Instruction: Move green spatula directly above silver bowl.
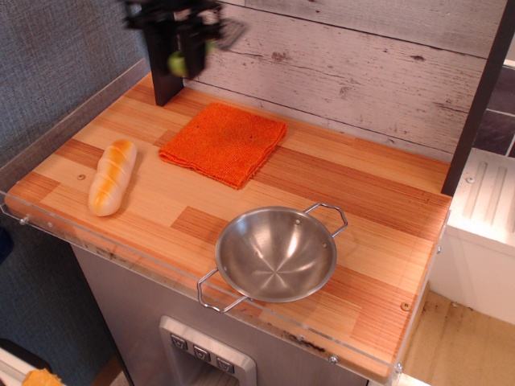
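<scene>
Up in the top left corner of the picture, the black claw (179,50) hangs in the air, well above the wooden tabletop (338,185). It looks a bit blurry. Its two fingers are squeezed in on the small green spatula with the chunky lime handle (179,63), so the spatula is off the tabletop. The green handle peeks out between the dark fingers. The flat grey blade sticks out to the right, near the top edge of the picture, in front of the pale wooden plank wall (362,64).

Just below and to the right of the claw, the square orange cloth (224,141) lies flat on the tabletop. At the left side, the long toy bread loaf (112,176) lies close to the cloth, near the clear plastic edge.

Down in the lower middle of the picture sits the round shiny silver bowl with two thin wire handles (275,254). One handle points to the upper right and the other to the lower left. The bowl is near the front edge of the tabletop. The spatula is far from it, over the far left back corner and not over the bowl.
</scene>
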You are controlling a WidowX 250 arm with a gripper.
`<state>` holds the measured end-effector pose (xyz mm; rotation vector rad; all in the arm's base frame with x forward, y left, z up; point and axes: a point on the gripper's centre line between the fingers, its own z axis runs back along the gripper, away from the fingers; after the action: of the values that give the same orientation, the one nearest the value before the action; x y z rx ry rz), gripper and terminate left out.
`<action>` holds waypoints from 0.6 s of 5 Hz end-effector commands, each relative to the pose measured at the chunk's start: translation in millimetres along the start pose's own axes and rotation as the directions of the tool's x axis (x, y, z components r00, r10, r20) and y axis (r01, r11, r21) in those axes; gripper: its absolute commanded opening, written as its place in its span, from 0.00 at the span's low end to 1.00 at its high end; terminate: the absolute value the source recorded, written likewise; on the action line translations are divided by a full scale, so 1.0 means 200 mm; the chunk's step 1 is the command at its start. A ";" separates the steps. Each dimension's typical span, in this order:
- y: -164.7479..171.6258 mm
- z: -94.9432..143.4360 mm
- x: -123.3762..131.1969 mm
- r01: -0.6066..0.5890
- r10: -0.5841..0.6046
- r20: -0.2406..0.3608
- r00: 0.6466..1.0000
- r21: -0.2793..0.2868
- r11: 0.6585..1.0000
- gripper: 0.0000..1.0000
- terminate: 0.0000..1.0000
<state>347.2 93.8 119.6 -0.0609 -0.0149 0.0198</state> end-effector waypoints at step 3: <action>-0.67 -0.34 -0.05 0.089 -0.093 0.039 0.995 0.077 0.993 0.00 0.00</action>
<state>342.7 -47.3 48.3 0.0160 -0.0220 -0.0646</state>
